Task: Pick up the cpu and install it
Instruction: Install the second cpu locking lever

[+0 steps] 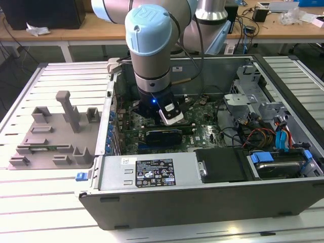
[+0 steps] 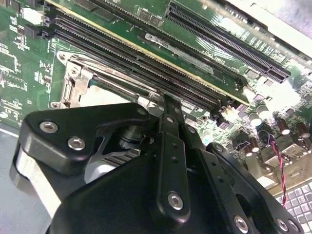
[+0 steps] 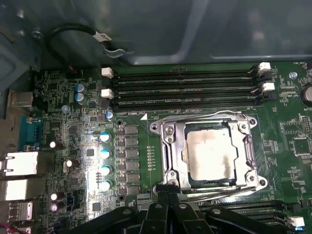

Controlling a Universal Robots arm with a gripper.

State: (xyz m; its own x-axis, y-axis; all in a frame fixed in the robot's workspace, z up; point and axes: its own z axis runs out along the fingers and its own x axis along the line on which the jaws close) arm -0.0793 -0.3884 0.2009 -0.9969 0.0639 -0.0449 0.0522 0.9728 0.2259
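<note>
I am seeing the cpu (image 3: 213, 156) lying flat inside the socket frame (image 3: 168, 146) on the motherboard (image 3: 73, 97), its silvery top showing through the frame's opening, with the claw (image 3: 163, 197) hanging just beside the frame's edge and not touching the chip. I am reading the fingers (image 3: 171, 202) as pressed together with nothing between them. In the exterior view the arm (image 1: 152, 45) is reaching down into the open case (image 1: 212, 202) on the worktop (image 1: 30, 202), and the grey tray (image 1: 50, 136) is sitting at the exterior view's left, outside the case.
</note>
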